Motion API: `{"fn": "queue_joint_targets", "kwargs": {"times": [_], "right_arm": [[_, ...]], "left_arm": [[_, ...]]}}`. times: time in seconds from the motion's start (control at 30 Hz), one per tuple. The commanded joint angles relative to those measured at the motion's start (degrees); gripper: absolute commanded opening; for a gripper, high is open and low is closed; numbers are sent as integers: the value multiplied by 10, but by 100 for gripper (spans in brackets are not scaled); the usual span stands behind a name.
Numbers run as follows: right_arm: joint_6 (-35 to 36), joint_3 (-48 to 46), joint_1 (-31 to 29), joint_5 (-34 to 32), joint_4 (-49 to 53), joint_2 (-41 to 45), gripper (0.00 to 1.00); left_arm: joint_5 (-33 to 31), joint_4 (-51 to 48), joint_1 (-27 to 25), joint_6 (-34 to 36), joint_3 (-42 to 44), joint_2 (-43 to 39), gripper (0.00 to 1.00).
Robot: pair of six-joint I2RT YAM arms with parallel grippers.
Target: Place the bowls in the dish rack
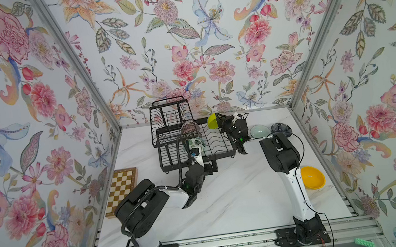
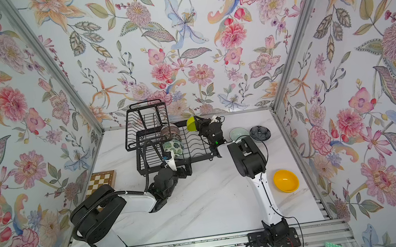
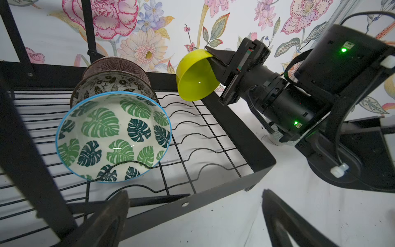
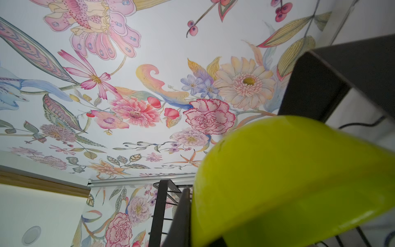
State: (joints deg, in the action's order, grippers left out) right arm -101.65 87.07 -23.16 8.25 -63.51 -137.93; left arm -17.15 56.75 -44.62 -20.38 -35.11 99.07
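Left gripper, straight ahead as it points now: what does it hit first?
Probably the front rail of the dish rack: the open left gripper sits just short of it. The leaf-print bowl stands beyond, inside the rack. Depth is unclear.

Hidden and cropped bowls.
The pink ribbed bowl [image 3: 113, 64] shows only its edge behind the black-and-white patterned bowl [image 3: 111, 82]; the blurred lime green plastic bowl [image 4: 299, 181] runs off the right wrist view.

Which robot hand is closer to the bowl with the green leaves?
Left. The left gripper hangs open just in front of the leaf bowl, at the dish rack's near edge. The right gripper is at the rack's far right corner, shut on the lime bowl.
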Motion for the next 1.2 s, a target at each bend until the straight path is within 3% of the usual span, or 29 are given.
{"fn": "queue_joint_targets", "kwargs": {"times": [0.0, 0.93, 1.17], "right_arm": [[-13, 31, -7, -11, -13, -16, 0], [-47, 118, -13, -46, 22, -93, 0], [-34, 118, -19, -51, 81, -83, 0]], "left_arm": [[-12, 13, 6, 12, 6, -3, 99], [-11, 0, 9, -3, 7, -1, 99], [-11, 0, 9, -3, 7, -4, 99]]}}
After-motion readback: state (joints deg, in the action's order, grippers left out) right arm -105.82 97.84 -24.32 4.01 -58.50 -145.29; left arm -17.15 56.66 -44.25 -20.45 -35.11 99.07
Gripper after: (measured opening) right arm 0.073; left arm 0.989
